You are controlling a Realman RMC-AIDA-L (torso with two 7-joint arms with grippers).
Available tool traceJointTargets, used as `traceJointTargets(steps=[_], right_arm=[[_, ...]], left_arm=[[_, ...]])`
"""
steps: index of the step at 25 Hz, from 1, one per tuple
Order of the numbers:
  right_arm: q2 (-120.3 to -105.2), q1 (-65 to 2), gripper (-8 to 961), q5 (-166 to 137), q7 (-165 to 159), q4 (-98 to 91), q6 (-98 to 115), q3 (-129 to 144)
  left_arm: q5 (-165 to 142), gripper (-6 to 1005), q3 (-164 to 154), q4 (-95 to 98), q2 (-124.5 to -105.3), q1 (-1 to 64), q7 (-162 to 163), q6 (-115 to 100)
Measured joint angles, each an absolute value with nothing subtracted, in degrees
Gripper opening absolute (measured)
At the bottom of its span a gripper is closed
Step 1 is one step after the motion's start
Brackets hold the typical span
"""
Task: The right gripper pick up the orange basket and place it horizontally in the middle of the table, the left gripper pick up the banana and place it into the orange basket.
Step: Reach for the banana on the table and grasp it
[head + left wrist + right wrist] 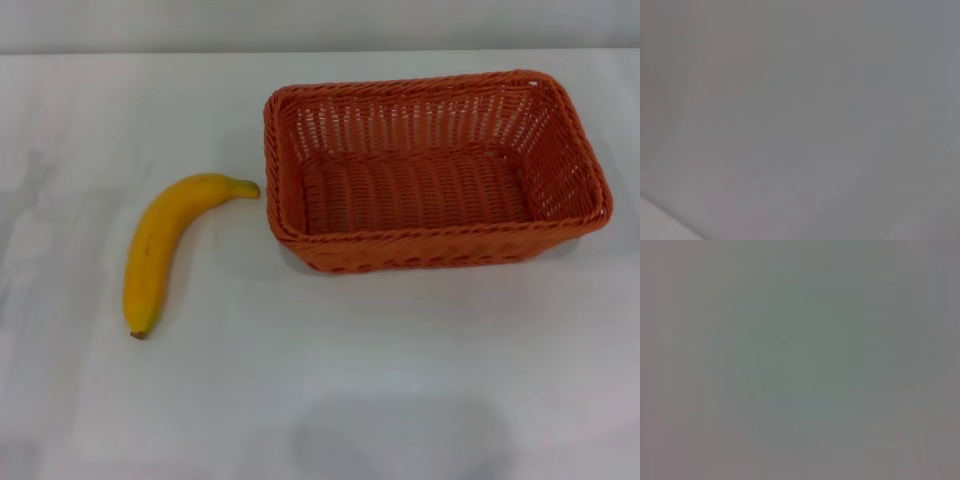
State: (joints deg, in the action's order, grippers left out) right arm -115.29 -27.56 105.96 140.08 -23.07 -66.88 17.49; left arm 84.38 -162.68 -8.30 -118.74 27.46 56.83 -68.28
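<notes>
In the head view the orange basket (pixel 435 170) lies lengthwise across the table (pixel 330 390), right of centre and toward the far side, with nothing inside it. The yellow banana (pixel 165 245) rests on the tabletop to the basket's left, its greenish stem pointing at the basket and its brown tip toward me. A small gap separates stem and basket rim. Neither the left gripper nor the right gripper appears in any view. Both wrist views show only a plain grey surface.
The table's far edge runs along the top of the head view, with a grey wall behind it. Bare white tabletop lies in front of the basket and banana.
</notes>
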Motion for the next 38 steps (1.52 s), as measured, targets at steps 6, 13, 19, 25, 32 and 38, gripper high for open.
traceJointTargets(steps=[6,13,19,25,32,38], right_arm=[[-115.32,-28.83,720,113.38,159.78,-17.01,-64.84,17.54],[-115.31,-29.71,720,113.74,166.29,-15.07,-60.31,17.03],[-115.25,-29.29,720,114.4,166.82,-15.01,-59.93,16.97],[-115.25,-28.45,720,115.94,166.82,-14.89,-60.01,16.89],[-115.28,-28.26,720,116.0,166.63,-13.74,-60.5,16.87],[-115.31,-27.8,720,116.84,166.46,-13.43,-61.5,16.87]], left_arm=[[67.63,883,-162.85,-18.85,-117.33,30.26,76.77,-69.29],[43.88,883,-162.94,-33.62,-113.09,36.3,98.41,-77.59],[30.32,883,-163.04,-46.7,-111.35,42.32,106.42,-89.32],[7.48,883,-163.13,-53.04,-108.75,53.24,111.08,-97.64],[-10.73,883,-163.19,-53.11,-108.68,62.15,111.71,-98.8],[-17.4,883,-163.22,-48.72,-109.57,65.25,111.39,-93.95]])
